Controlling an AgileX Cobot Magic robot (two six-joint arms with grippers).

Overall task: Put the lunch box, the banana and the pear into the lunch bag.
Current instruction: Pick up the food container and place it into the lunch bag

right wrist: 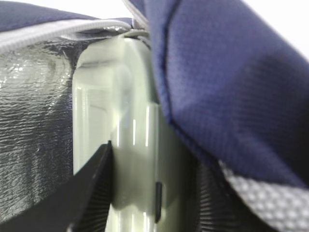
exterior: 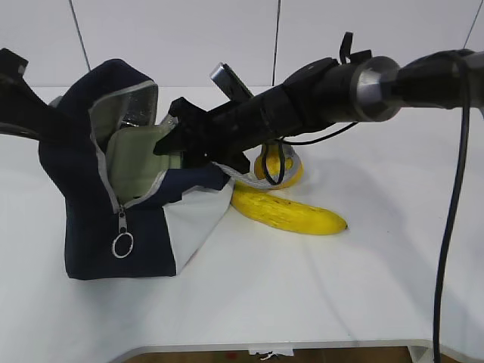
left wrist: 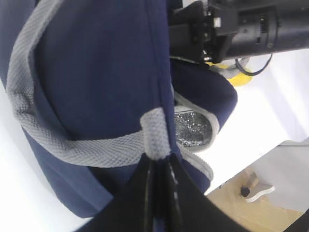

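Note:
The navy lunch bag (exterior: 113, 227) lies tipped with its mouth open toward the right. My right gripper (exterior: 172, 147) grips the lunch box (exterior: 136, 162), held edge-on with its sage-green lid in the bag's mouth. In the right wrist view the lunch box (right wrist: 125, 121) sits between my fingers (right wrist: 91, 193), with silvery lining (right wrist: 34, 121) to the left and the bag's flap (right wrist: 231, 87) to the right. My left gripper (left wrist: 157, 166) is shut on the bag's grey webbing handle (left wrist: 72, 145) and holds the bag (left wrist: 96, 58) up. The banana (exterior: 287, 210) lies on the table right of the bag. The pear (exterior: 278, 170) stands behind it, partly hidden by my right arm.
My right arm (exterior: 318, 94) stretches across the middle from the upper right, and its cable (exterior: 450, 227) hangs at the right. The white table's (exterior: 302, 295) front edge is near. The left arm (exterior: 19, 98) comes in at the far left behind the bag.

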